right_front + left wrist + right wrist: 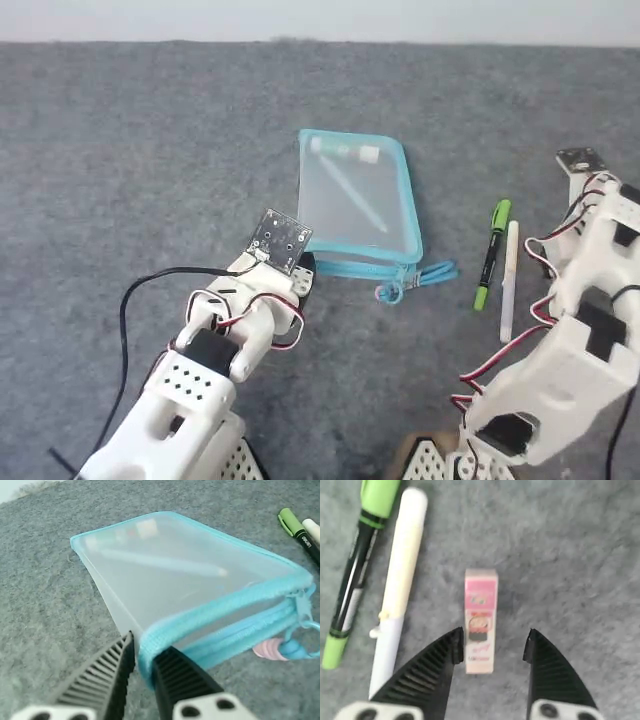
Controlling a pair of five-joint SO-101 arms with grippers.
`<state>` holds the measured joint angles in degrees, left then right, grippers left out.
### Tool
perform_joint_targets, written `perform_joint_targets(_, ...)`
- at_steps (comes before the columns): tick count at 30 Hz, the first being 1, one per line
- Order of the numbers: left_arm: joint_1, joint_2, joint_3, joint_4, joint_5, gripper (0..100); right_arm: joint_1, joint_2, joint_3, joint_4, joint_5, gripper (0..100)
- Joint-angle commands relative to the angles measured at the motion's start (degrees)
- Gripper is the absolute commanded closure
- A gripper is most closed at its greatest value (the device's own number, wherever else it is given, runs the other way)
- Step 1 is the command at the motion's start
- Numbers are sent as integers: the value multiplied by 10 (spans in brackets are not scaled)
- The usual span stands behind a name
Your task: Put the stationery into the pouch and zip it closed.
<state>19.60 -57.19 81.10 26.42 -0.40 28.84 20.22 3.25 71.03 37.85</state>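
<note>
Your left fingers (172,672) clench the near corner of the translucent blue-zipped pouch (355,195) at the middle of the desk (150,150), so a slip there could let its mouth sag, while your spread right fingers (440,660), hanging over the small pink eraser box (480,620), may knock the white pen (400,580) just beside it.

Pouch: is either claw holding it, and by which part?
The left claw pinches the pouch by a corner of its blue zipper edge; the right claw is open, empty.
</note>
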Motion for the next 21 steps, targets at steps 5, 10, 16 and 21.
perform_joint_targets(5,1,0,-7,-12,-1,987,31,-10,15,29,11,844)
perform_joint_targets(10,1,0,-7,-12,-1,987,39,-7,41,-16,11,857)
perform_joint_targets(16,1,0,-7,-12,-1,987,33,-7,61,-37,9,857)
perform_joint_targets(21,1,0,-7,-12,-1,987,30,-7,63,-38,10,862)
